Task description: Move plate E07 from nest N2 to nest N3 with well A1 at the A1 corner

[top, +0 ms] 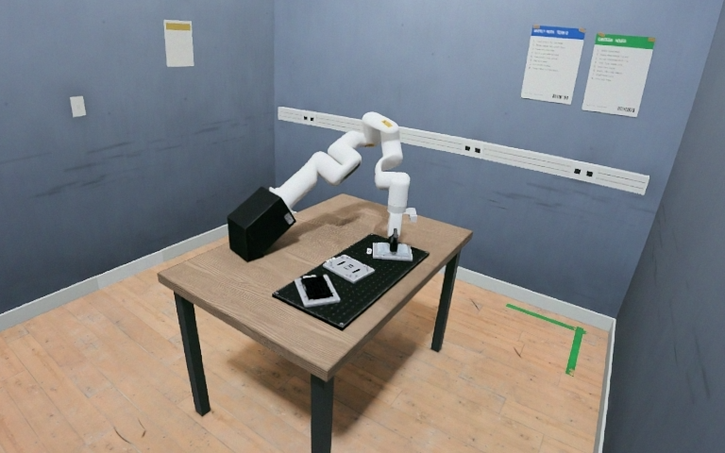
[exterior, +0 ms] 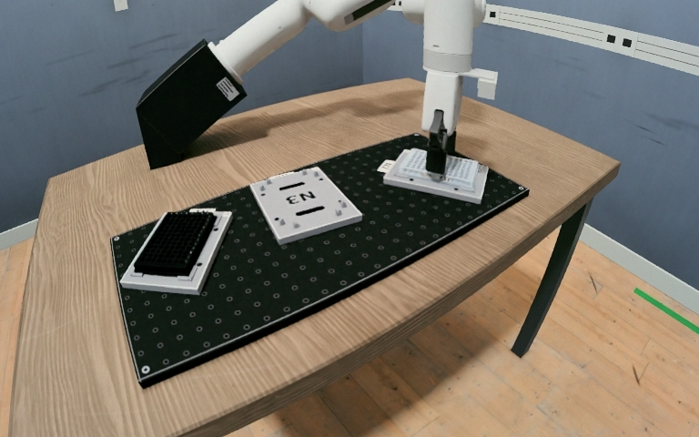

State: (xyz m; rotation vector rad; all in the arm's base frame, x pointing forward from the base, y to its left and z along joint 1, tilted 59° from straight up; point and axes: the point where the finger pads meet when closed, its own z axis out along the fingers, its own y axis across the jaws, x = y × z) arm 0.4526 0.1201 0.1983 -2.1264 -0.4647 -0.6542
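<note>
A clear white well plate (exterior: 439, 175) sits on a white nest (exterior: 432, 183) at the far right end of the black deck (exterior: 309, 238); it also shows in the top view (top: 392, 250). My gripper (exterior: 436, 165) is open, pointing straight down, its fingers low over the middle of this plate; it also shows in the top view (top: 394, 244). The empty nest N3 (exterior: 304, 206) lies in the middle of the deck, with its locator pegs bare. A black well plate (exterior: 176, 243) sits on the nest at the left end. The plate labels are too small to read.
The robot's black base box (exterior: 183, 103) stands tilted at the back left of the wooden table (exterior: 309, 162). A small white sign (exterior: 386, 166) lies beside the right nest. The arm reaches over the table's back.
</note>
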